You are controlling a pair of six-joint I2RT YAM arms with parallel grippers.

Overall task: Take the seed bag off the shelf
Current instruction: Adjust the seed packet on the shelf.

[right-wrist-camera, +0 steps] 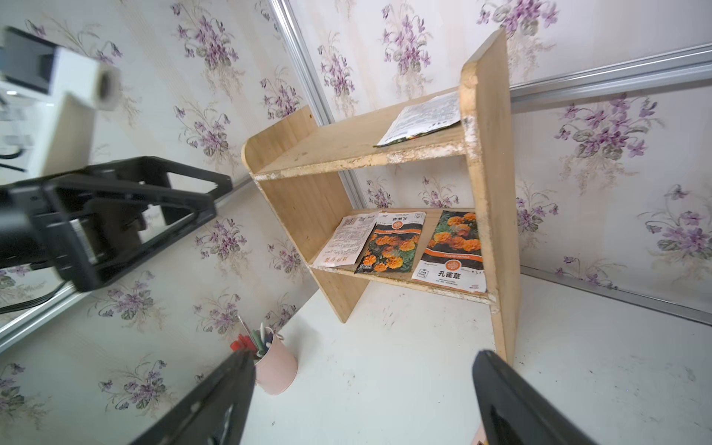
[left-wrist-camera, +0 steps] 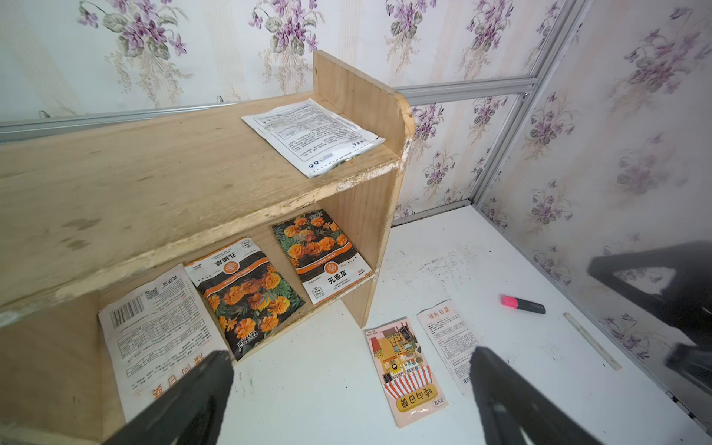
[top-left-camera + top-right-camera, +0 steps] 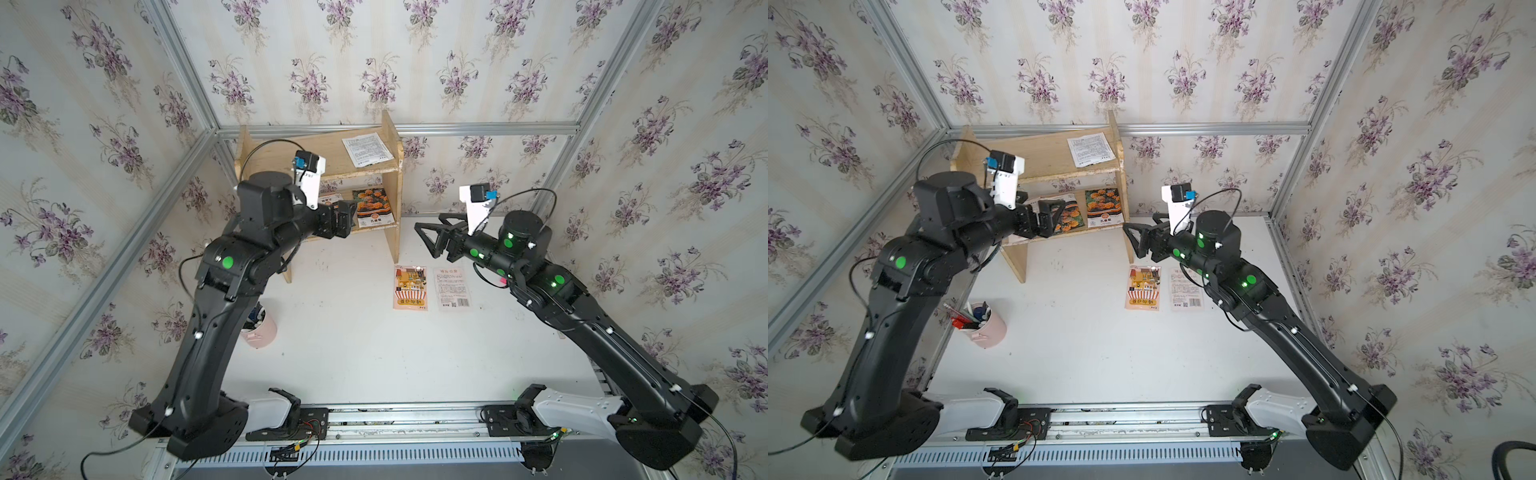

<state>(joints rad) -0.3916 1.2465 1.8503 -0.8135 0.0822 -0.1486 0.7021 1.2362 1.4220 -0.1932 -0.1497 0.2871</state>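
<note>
The shelf (image 3: pixel 332 145) stands at the far left of the desk (image 3: pixel 353 340), against the far wall. Four seed bags lie on it, all flat.

On the top tier, a white seed bag (image 3: pixel 368 149) sits printed side up at the right end, against the side panel.

On the lower tier there are three in a row:
- The barcode seed bag (image 2: pixel 158 331) is on the left.
- The middle marigold seed bag (image 2: pixel 246 296) is just beside it, and we cannot tell if their edges overlap.
- The right marigold seed bag (image 3: pixel 372 205) is next to the right panel.

The left end effector (image 3: pixel 349 216) is in the air short of the shelf, higher than the lower tier, in front of the middle marigold seed bag. Its fingers are wide apart with nothing between them. In the left wrist view one finger (image 2: pixel 200 385) overlaps the near end of the barcode seed bag, but they do not touch.

The right end effector (image 3: pixel 430 224) hovers over the desk just right of the shelf. Its jaws are apart and it is empty.

On the desk near the shelf's right leg, a pink packet (image 3: pixel 410 287) and a text-side packet (image 3: pixel 453 289) lie side by side. A pink cup (image 3: pixel 988 326) holding pens stands on the left, nearer than the shelf. A pink highlighter (image 2: pixel 522 304) lies on the right, visible in the left wrist view and partly in the top left view.
</note>
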